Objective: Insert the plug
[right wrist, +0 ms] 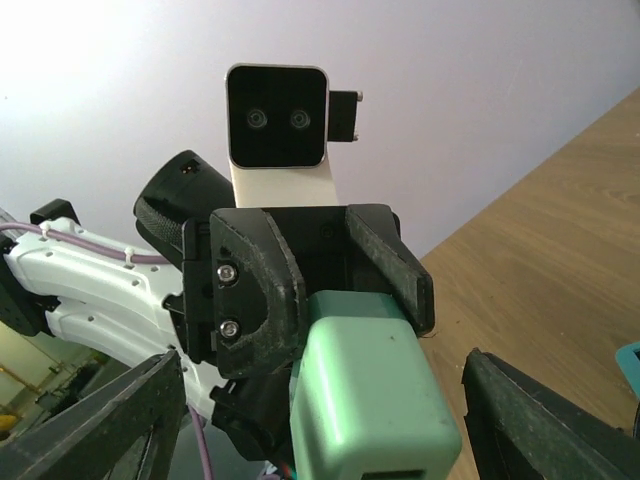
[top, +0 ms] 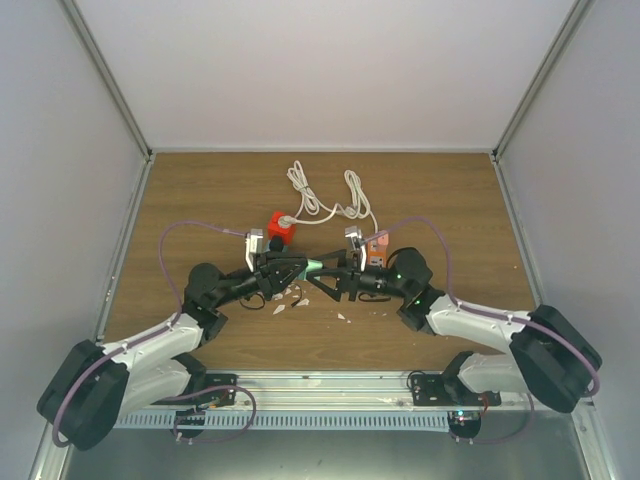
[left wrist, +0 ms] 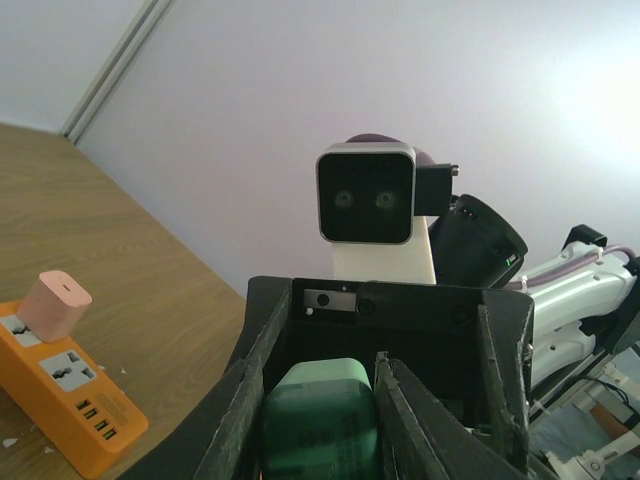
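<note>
A wooden table (top: 200, 200) sits inside a plain white-walled enclosure, seen from above. At the near edge, two black-and-white robot arms reach inward and meet nose to nose near the middle of the table.

The left gripper (top: 298, 267) is clamped on a pale green plug (top: 314, 266), which it holds above the wood between the two arms. In the right wrist view its black fingers (right wrist: 258, 300) press on either side of the plug's rounded body. The plug's free end points toward that camera.

The right gripper (right wrist: 322, 365) faces the plug with its jaws spread wide. One finger shows at each lower corner of its own wrist view, with a clear gap to the plug on both sides.

A few small white scraps (top: 300, 298) lie on the table just below the grippers.

Just beyond the right gripper lies an orange power strip (left wrist: 60, 395), flat on the wood. A small pink adapter (left wrist: 56, 305) is already seated in one of its sockets, and the socket beside it is free. The plug is near the strip but does not touch it.

Behind the left gripper sits a red block (top: 280, 227). A white cable (top: 325, 200) runs from it and loops loosely across the table toward the back wall.
</note>
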Robot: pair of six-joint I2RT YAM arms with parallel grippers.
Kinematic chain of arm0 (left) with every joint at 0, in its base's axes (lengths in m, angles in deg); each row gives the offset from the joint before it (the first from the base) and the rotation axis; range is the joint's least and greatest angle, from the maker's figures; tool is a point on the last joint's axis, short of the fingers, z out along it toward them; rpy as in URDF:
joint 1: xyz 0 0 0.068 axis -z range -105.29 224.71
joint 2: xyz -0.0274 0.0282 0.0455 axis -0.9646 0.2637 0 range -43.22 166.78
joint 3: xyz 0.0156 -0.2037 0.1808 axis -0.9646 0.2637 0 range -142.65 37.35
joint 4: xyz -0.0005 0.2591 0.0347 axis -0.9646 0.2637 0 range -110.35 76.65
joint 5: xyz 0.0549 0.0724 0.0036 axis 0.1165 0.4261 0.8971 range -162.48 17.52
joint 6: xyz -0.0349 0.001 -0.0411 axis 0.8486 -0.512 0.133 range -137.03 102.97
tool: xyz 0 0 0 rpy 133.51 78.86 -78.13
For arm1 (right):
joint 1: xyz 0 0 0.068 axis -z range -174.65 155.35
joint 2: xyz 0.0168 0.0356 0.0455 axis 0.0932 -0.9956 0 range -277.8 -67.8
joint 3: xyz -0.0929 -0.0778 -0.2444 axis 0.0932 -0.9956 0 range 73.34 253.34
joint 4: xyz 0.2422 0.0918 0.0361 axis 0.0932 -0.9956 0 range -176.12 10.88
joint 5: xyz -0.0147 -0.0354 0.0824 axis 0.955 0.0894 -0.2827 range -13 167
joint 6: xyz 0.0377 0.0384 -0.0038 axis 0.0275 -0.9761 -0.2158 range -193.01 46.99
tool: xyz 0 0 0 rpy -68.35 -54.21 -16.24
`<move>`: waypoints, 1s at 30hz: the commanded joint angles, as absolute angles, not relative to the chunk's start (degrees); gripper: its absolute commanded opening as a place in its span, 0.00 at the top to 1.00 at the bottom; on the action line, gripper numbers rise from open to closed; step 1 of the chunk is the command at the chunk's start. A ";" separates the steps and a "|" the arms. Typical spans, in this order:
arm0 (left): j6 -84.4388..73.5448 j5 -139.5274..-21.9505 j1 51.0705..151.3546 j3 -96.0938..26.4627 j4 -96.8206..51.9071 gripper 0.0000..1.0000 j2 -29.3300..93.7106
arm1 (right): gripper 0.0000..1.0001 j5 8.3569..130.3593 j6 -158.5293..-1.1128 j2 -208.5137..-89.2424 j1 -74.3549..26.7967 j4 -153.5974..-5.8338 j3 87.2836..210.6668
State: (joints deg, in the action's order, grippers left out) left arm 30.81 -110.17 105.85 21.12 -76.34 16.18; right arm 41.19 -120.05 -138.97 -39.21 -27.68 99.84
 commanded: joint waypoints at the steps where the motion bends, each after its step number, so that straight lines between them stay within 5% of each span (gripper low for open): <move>1: 30.96 -110.79 106.11 21.19 -80.72 1.00 16.93 | 0.24 39.49 -119.99 -141.55 -38.77 -24.96 102.01; 13: 28.90 -109.21 106.09 20.83 -81.78 1.00 20.09 | 0.40 38.37 -120.43 -144.36 -38.76 -24.59 103.11; 18: 28.48 -109.21 106.09 20.68 -82.42 1.00 20.81 | 0.55 38.82 -119.95 -143.71 -38.77 -25.63 102.81; 30: 27.48 -108.34 105.74 20.72 -80.82 1.00 18.40 | 0.44 39.39 -120.84 -142.42 -37.57 -25.11 100.33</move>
State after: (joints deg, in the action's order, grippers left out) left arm 28.71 -109.58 105.85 21.10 -79.09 19.83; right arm 39.39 -120.97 -143.48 -38.55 -27.66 101.70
